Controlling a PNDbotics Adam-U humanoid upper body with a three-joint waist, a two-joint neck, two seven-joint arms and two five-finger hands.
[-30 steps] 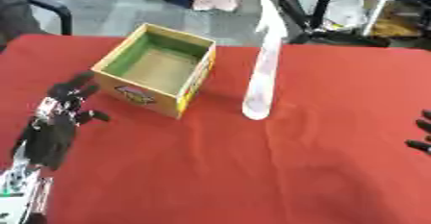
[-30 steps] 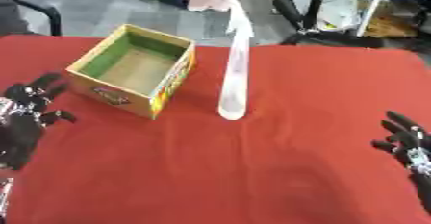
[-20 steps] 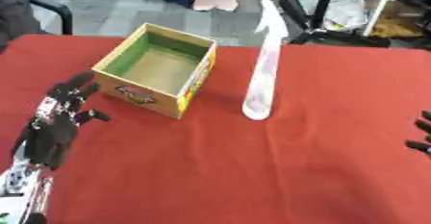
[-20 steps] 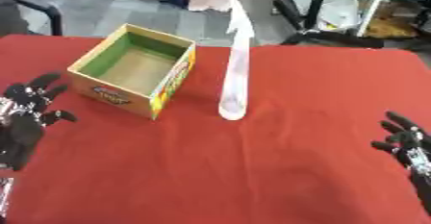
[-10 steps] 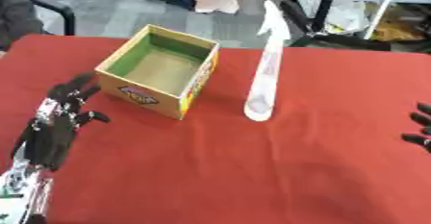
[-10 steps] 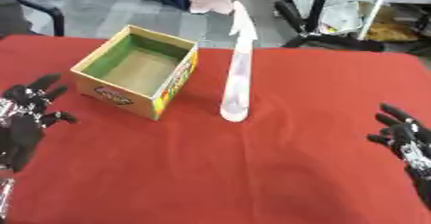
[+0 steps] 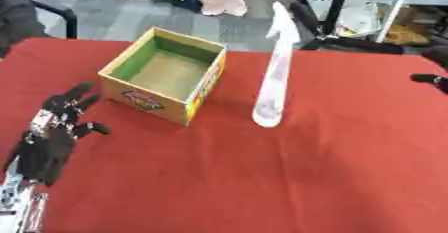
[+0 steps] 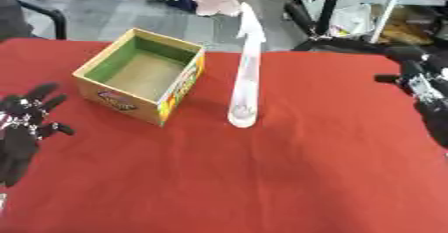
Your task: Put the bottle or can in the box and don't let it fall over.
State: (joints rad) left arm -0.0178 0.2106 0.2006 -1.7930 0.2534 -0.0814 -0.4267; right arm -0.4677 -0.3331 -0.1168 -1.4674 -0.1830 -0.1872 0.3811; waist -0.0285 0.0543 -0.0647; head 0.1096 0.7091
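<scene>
Bottle (image 8: 244,77) standing upright, well left of right hand (image 8: 426,93); tall, narrow-based, likely light, tippy; grasping mid-body looks safest; box (image 7: 166,73) near left hand (image 7: 54,138); both hands spread, right one raised.

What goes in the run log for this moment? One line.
spray bottle: upright beside box | left hand: open, idle | right hand: open, raised

Right hand (image 8: 426,94) runs off the picture's right edge; the spray bottle (image 8: 244,78) is blurred, its label unreadable.
</scene>
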